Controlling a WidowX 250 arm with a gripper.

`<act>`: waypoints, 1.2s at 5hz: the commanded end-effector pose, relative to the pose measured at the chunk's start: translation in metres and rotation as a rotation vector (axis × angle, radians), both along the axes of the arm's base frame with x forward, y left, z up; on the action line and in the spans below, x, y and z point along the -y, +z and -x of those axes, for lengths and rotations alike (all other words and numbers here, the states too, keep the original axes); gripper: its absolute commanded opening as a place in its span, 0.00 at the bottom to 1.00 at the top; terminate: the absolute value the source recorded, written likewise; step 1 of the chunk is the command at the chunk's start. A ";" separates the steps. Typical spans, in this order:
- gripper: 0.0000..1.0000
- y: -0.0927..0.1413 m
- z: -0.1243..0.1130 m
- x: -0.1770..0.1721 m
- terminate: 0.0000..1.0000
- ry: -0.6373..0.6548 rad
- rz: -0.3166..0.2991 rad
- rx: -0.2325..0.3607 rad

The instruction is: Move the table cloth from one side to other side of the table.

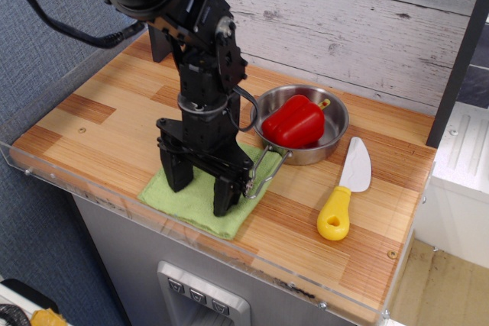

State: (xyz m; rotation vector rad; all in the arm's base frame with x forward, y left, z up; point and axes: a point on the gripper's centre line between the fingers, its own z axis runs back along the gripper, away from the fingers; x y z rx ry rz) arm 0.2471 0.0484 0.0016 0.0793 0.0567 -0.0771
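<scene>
1. The table cloth [197,198] lies flat at the near edge of the bench [99,124], left of centre and just behind the clear acrylic lip, so it seems partway through a drag along that edge and not yet at the far-left end.
2. The end effector [200,186] stands upright on the cloth with its two fingers spread apart, both tips pressed down onto the fabric; it looks to be pinning the cloth by pressure for sliding, with nothing pinched between them.
3. To the right, well apart from the cloth, a yellow-handled knife [344,200] rests on bare wood, out of the cloth's likely path.
4. Farther back, a steel pan [328,137] holding a red pepper [293,121] sits right of the arm; its wire handle [262,175] reaches down beside the right finger, and I cannot tell whether they touch, so it may snag.
</scene>
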 end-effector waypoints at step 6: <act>1.00 0.001 0.031 -0.139 0.00 0.065 0.071 -0.070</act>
